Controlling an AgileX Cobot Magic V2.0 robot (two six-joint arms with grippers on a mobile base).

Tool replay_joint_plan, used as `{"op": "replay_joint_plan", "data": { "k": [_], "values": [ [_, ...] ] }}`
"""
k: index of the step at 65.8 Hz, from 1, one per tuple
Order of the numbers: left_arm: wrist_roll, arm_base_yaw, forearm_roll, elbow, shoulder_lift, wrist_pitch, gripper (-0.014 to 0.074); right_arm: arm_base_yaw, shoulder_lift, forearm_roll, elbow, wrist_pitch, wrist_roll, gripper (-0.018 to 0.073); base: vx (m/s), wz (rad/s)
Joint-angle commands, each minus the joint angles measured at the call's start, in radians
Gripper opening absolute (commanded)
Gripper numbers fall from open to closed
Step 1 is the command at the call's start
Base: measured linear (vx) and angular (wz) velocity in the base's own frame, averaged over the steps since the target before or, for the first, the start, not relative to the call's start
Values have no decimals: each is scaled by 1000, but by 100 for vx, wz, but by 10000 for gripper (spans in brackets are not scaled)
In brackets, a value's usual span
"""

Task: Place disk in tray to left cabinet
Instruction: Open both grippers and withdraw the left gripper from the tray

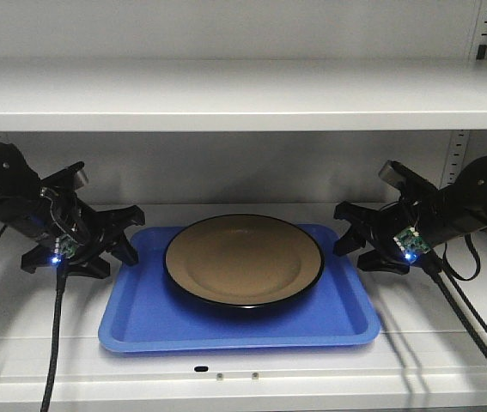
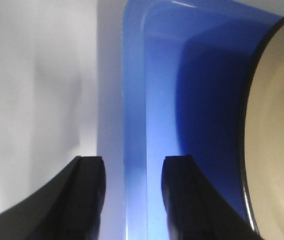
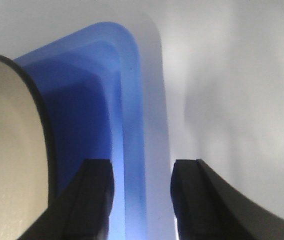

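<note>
Since the disk (image 1: 243,260) already lies flat in the tray (image 1: 226,330), toward its 12 o'clock end, and the tray rests on a shelf of the left cabinet (image 1: 243,94), you can judge the placing as essentially done. The tray sits square on the shelf, fully under the shelf above, its front rim a little back from the shelf's front edge.

At 9 o'clock of the tray you have the left end effector (image 1: 121,233), spread wide and holding nothing. Your left wrist view shows its fingers (image 2: 86,195) either side of the tray's rim (image 2: 134,125) with light between them and the plastic. At 3 o'clock the right end effector (image 1: 350,232) is likewise released, its fingers (image 3: 99,195) straddling the opposite rim without gripping.

What remains, by my reading, is only for you to draw both arms back out of the cabinet without nudging the tray.
</note>
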Motion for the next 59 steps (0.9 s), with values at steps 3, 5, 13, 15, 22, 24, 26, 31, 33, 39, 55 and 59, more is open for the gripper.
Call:
{"op": "replay_joint_plan", "data": {
  "k": [3,5,13,15,22,24,26,31,33,39,55,59],
  "values": [
    [6,-3,-25,-33,-63,-42,412,-5,-70,32,-34,-49,-13,366,0,0],
    [6,-3,-25,-32,-63,-42,412,-5,-70,32,-34,-49,-13,366,0,0],
    [7,-3,-5,-32,-69,-41,412,-5,-70,32,-34,-49,-13,366,0,0],
    [7,-3,10,-32,-74,-40,412,-5,-70,32,-34,-49,-13,366,0,0],
    [7,-6,35,-26,-97,-41,412,-5,-70,32,-34,-49,-13,366,0,1],
    [7,-6,35,-15,-109,-55,412,-5,-70,32,-34,-49,-13,366,0,1],
    [7,-6,35,10,-124,-72,412,-5,-70,32,-34,-49,-13,366,0,1],
    [7,-6,34,91,-175,-141,412,-5,-70,32,-34,-49,-13,366,0,0],
    [7,-6,35,133,-192,-165,412,-5,-70,32,-34,-49,-13,366,0,0],
    [7,-6,41,260,-269,-270,412,-5,-70,32,-34,-49,-13,366,0,0],
    [7,-2,83,676,-553,-515,375,-5,-70,32,-34,-49,-13,366,0,0],
    [7,-2,88,760,-617,-577,359,-5,-70,32,-34,-49,-13,366,0,0]
  ]
}}
